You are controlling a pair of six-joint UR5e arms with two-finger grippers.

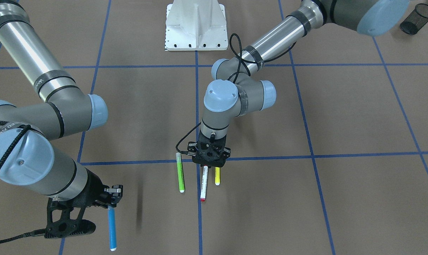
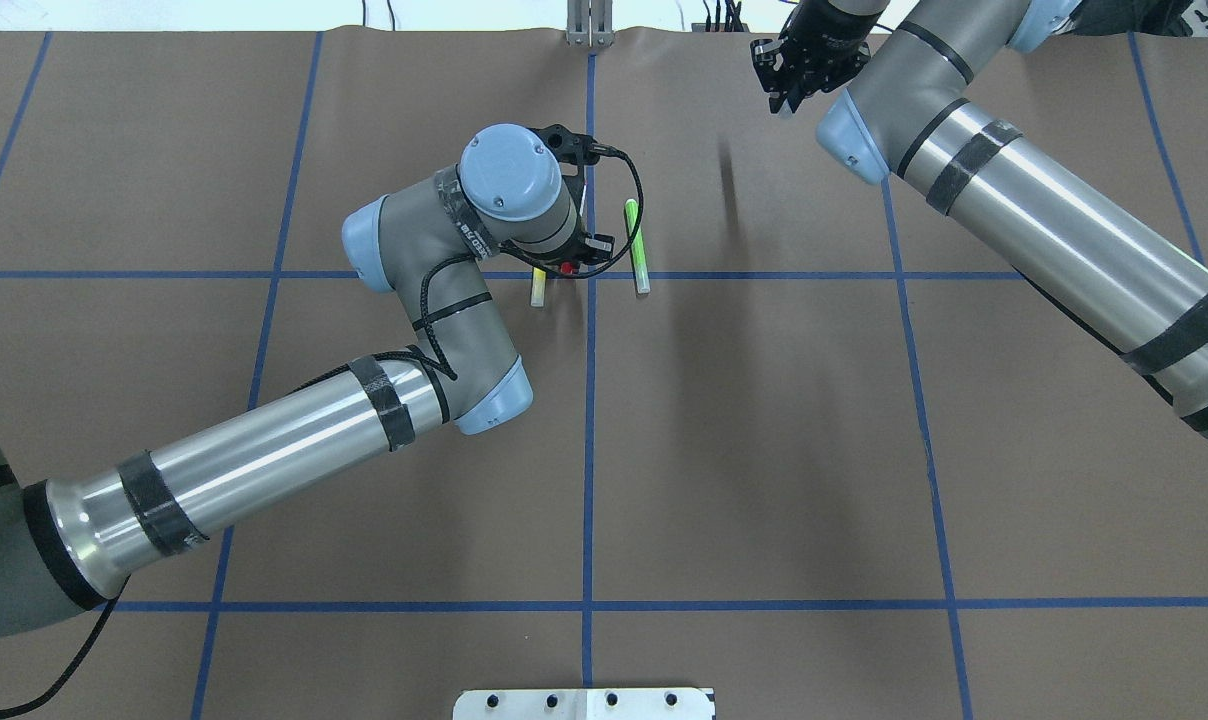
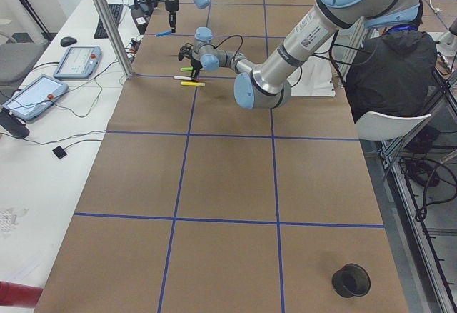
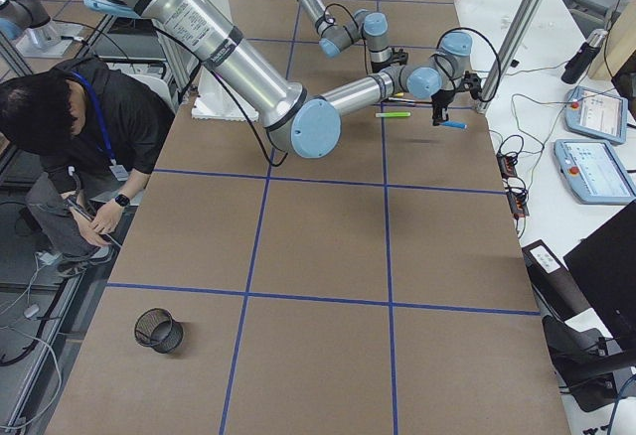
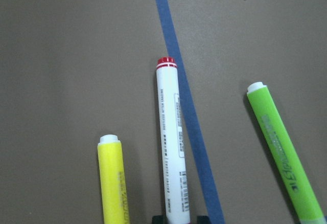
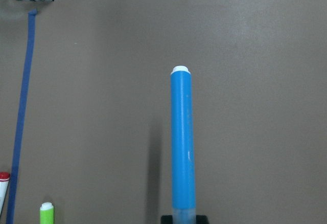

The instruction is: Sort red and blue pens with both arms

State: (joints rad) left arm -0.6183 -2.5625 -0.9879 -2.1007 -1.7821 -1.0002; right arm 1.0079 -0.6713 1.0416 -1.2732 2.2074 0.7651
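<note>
Sky-blue and smooth, the round-barrelled blue pen (image 1: 112,228) is hovering off the matte brown table (image 1: 306,198) and casting a thin shadow. The black fingers of the right gripper (image 1: 109,203) are pinching its clear-capped end, and its white end is pointing away. Farther back, the white-barrelled red pen (image 1: 203,184) is lying flat beside a blue tape line (image 1: 199,219), between the lime-green marker (image 1: 180,173) and the yellow marker (image 1: 217,176). Its capped end is sitting under the left gripper (image 1: 207,164); whether that gripper is squeezing or merely straddling it cannot be told.
</note>
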